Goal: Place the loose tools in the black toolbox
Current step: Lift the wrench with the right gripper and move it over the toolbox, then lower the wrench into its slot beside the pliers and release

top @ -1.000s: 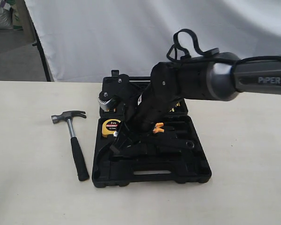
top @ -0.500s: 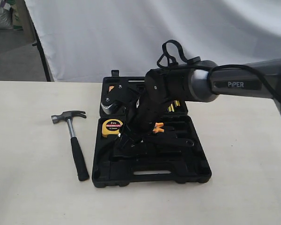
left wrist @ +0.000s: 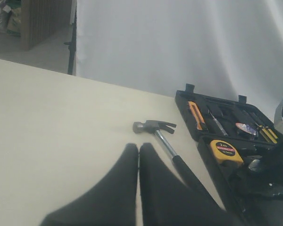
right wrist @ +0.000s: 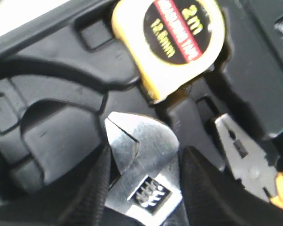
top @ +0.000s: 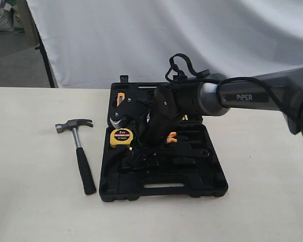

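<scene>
The black toolbox [top: 161,187] lies open on the table. My right gripper [top: 136,154] is down inside its near half, beside the tape measure. In the right wrist view the right gripper [right wrist: 144,160] is shut on the silver head of the adjustable wrench [right wrist: 141,174], just above a moulded recess. The claw hammer [top: 78,151] lies on the table left of the case, also in the left wrist view as the hammer [left wrist: 164,140]. A small blue-and-white tape roll [left wrist: 245,127] sits in the case's far half. My left gripper [left wrist: 138,147] is shut and empty, short of the hammer.
A yellow tape measure [top: 121,137] and orange-handled pliers [top: 170,136] sit in the case's recesses. An orange knife [left wrist: 196,115] and screwdrivers lie in the far half. A white backdrop hangs behind the table.
The right arm has swung left and lowered, bringing the wrench down into the case's near half. The hammer and the left gripper have not moved.
</scene>
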`<act>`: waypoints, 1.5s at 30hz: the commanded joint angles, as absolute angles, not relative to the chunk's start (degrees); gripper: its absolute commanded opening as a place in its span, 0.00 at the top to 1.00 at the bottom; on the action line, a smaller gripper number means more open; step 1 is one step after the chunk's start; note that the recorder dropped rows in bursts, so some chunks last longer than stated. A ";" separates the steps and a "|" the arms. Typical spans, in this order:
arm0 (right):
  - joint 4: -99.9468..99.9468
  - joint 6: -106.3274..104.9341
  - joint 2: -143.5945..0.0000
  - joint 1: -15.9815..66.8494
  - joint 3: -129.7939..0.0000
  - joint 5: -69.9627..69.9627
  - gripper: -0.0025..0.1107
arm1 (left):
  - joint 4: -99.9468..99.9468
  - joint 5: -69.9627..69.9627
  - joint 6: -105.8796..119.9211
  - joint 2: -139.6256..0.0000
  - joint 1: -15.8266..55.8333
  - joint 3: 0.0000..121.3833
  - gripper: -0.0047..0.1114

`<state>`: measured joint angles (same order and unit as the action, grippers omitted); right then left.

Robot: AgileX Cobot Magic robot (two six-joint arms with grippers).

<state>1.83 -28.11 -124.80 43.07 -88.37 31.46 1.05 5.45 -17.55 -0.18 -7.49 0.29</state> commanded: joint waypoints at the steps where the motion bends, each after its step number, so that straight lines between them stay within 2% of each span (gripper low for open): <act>1: 3.17 -27.59 -125.01 42.75 -88.66 28.51 0.98 | 1.30 5.03 -17.82 0.00 -8.94 0.44 0.95; 23: 3.17 -22.47 -125.01 42.86 -88.66 28.68 0.98 | 1.30 5.03 -17.82 0.00 -8.94 0.44 0.95; 25: 2.91 -21.65 -125.01 42.86 -88.66 28.68 0.92 | 1.30 5.03 -17.82 0.00 -8.94 0.44 0.95; 27: 2.91 -21.65 -125.01 42.86 -88.66 28.68 0.78 | 1.30 5.03 -17.82 0.00 -8.94 0.44 0.95; 30: 2.91 -21.65 -125.01 42.86 -88.66 29.13 0.52 | 1.30 5.03 -17.82 0.00 -8.94 0.44 0.95; 34: 3.16 -21.65 -125.01 42.86 -88.66 30.48 0.34 | 1.30 5.03 -17.82 0.00 -8.94 0.44 0.95; 43: 3.16 -20.78 -122.02 42.75 -88.66 30.68 0.33 | 1.30 5.03 -17.82 0.00 -8.94 0.44 0.95; 45: 3.05 -20.45 -121.05 42.75 -88.66 30.68 0.38 | 1.30 5.03 -17.82 0.00 -8.94 0.44 0.95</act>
<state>3.14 -20.91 -123.01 43.07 -88.37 30.45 1.05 5.45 -17.55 -0.18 -7.49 0.29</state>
